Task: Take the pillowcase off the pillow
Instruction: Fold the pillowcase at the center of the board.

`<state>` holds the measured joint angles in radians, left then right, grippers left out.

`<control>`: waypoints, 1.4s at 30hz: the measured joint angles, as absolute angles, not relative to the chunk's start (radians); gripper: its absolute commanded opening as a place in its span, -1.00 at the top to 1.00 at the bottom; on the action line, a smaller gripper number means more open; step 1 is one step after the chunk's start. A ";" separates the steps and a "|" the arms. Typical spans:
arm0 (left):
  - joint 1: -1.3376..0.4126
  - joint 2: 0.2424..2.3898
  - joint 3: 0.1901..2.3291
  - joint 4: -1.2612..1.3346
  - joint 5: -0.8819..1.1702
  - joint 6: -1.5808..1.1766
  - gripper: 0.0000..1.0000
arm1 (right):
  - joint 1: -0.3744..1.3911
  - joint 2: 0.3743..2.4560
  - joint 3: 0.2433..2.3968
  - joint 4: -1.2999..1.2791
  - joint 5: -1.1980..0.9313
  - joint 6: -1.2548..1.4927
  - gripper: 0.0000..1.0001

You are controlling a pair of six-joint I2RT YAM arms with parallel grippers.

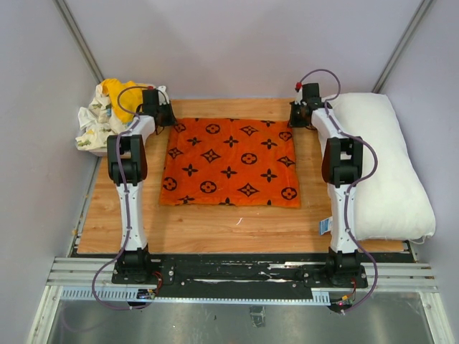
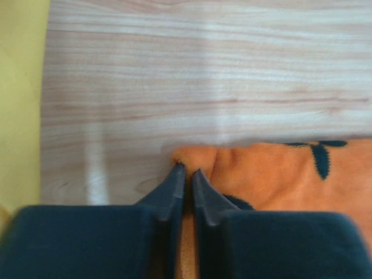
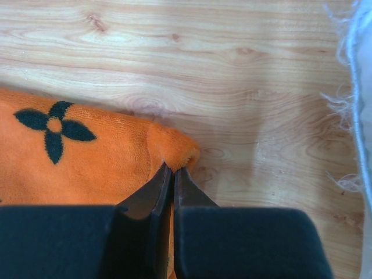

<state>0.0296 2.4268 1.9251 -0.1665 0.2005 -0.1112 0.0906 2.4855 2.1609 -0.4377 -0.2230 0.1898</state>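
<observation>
The orange pillowcase (image 1: 229,162) with black motifs lies flat in the middle of the wooden table. The plain white pillow (image 1: 380,172) lies apart from it along the right side. My left gripper (image 1: 162,115) is at the pillowcase's far left corner, shut on a pinch of orange fabric (image 2: 195,157). At the far right corner my right gripper (image 1: 299,115) is shut on the orange corner (image 3: 171,148). The pillow's frayed white edge (image 3: 354,87) shows at the right of the right wrist view.
A white bin (image 1: 97,140) at the far left holds a yellow cloth (image 1: 118,93) and a white printed cloth (image 1: 93,118). The yellow cloth (image 2: 20,99) fills the left edge of the left wrist view. A small blue tag (image 1: 324,226) lies by the right arm.
</observation>
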 measured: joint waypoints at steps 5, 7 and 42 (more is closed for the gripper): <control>0.030 2.453 1.953 -0.142 0.266 -0.110 1.00 | 0.073 2.485 2.161 -0.430 -0.260 0.192 0.99; 0.031 2.454 1.953 -0.136 0.287 -0.113 0.99 | 0.065 2.485 2.161 -0.424 -0.274 0.197 0.99; 0.030 1.797 1.114 0.451 0.239 -0.270 1.00 | 0.026 1.872 1.544 -0.179 -0.340 0.273 0.99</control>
<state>0.0303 1.7973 1.1137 0.4511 0.2394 -0.2703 0.0257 1.8717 1.5440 -0.1791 -0.3401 0.2729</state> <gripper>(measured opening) 0.018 0.021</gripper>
